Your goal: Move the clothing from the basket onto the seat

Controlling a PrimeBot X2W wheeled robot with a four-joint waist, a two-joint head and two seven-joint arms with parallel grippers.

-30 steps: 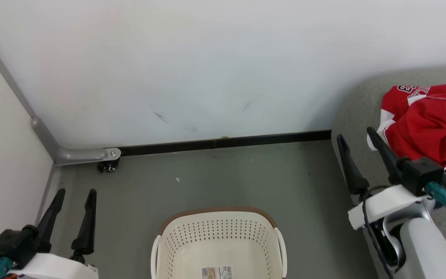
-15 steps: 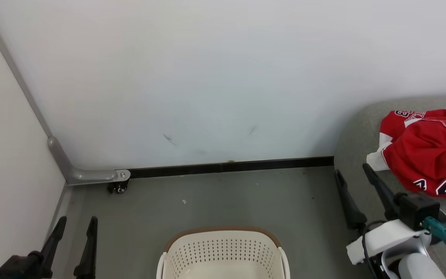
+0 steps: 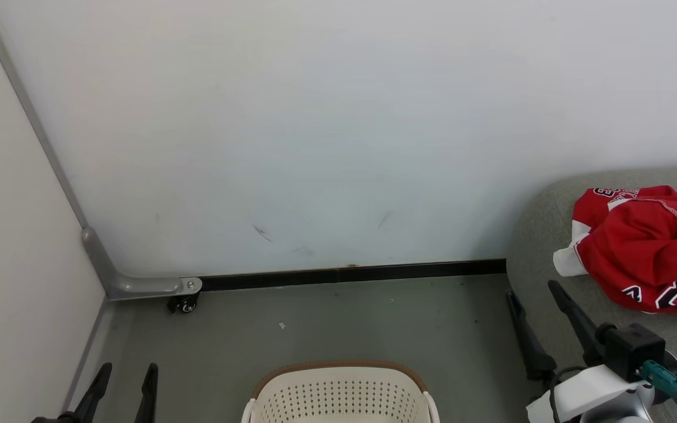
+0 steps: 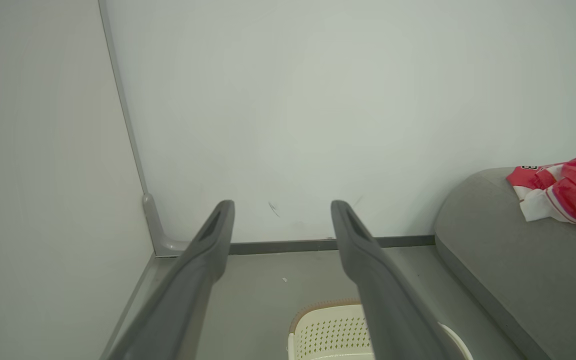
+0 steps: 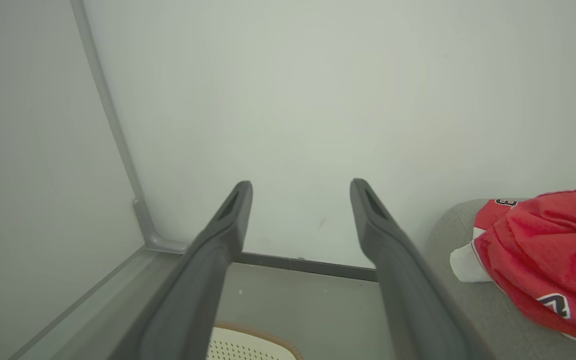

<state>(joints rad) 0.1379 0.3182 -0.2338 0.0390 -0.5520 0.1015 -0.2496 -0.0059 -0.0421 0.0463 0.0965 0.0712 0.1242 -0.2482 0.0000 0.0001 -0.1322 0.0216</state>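
Both left fingers (image 4: 203,260) and right fingers (image 5: 393,260) spread wide, empty; swinging might knock red soft jerseys (image 3: 632,258) off the light-grey sofa seat (image 3: 535,252).

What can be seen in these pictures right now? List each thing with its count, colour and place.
clothing: one crumpled heap, pieces not countable; red with white trim and black-and-white lettering; on the seat.
seat: one; light grey; right side, against the wall.
basket: one; cream with brown rim; on the floor, bottom centre; its inside is cut off from view.
wall: white; behind everything.
floor: grey.
skirting strip: one; black; along the foot of the wall.
metal bar: one; grey; left corner.
caster wheel: one; black; under the bar's end.
left gripper: one; dark; lower left, open, holding nothing.
right gripper: one; dark; lower right by the seat's edge, open, holding nothing.
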